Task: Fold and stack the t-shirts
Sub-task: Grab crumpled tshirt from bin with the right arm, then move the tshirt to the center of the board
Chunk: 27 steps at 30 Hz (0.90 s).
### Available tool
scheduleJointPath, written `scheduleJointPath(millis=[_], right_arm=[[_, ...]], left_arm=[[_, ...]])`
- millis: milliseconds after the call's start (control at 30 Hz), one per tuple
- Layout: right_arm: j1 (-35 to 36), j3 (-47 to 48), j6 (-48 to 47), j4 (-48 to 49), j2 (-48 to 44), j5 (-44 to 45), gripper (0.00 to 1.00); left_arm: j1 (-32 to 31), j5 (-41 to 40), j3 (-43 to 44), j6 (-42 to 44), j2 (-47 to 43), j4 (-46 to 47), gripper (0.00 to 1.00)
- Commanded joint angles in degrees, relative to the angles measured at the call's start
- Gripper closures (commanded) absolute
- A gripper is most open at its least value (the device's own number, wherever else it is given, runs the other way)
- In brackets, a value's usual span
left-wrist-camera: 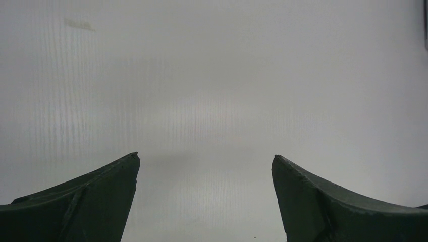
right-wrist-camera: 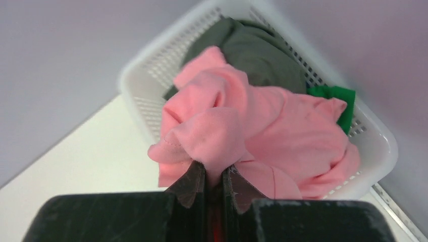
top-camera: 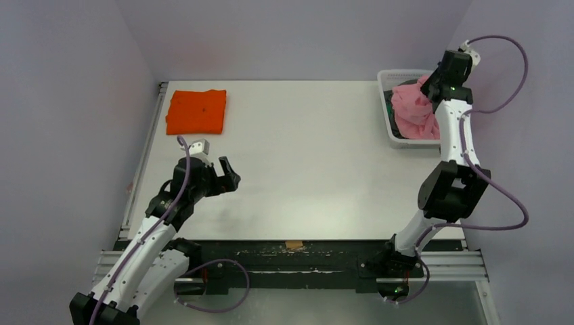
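At the far left of the white table [top-camera: 304, 176] lies the orange t-shirt [top-camera: 196, 112], folded into a flat, neat rectangle near the back left corner, well apart from everything else. Nearer the arms' bases, the left gripper [top-camera: 229, 172] hangs low over bare tabletop in front of that shirt, touching no cloth; the left wrist view shows its two dark fingers [left-wrist-camera: 96, 201] spread wide with only the pale table surface between them. The middle of the table carries nothing but the sheen of the light. At the far right, against the back right corner, stands the white mesh basket [right-wrist-camera: 151, 55], and the right arm reaches up and over it. The pink t-shirt [right-wrist-camera: 292, 131] sits crumpled on top of the basket's contents, bulging above the rim. Under it a dark grey t-shirt [right-wrist-camera: 252, 48] fills the back of the basket, and a corner of green cloth [right-wrist-camera: 335, 98] shows at the right side against the mesh. The right gripper [right-wrist-camera: 214, 174] is pinched tight on a bunched fold of the pink t-shirt, its jaws almost touching with the fabric squeezed between them.
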Motion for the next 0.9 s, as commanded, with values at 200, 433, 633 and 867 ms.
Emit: scheduleJointPath(millis=[200,433,633,867], right_arm=[[13.91,9.35,-3.74,-1.2,-14.29,-24.02,1.0],[30.44,16.13,-3.31,0.3,-13.34,-38.79,1.0],[37.1,18.77,-1.78,2.87,-10.5,-47.4,1.0],[37.19,4.13,-3.72,3.47,-18.03,-38.06,1.0]], left_arm=[[-0.29,-0.63,0.44,-2.35,-5.2,1.21,0.0],[-0.19,-3.1,0.25,-4.35,-9.86,-1.59,0.0],[-0.21,-6.66,1.2,-6.13,-11.96,-6.38,0.0],[-0.27,-9.01,1.32,-7.89,-14.23,-9.7,0.0]])
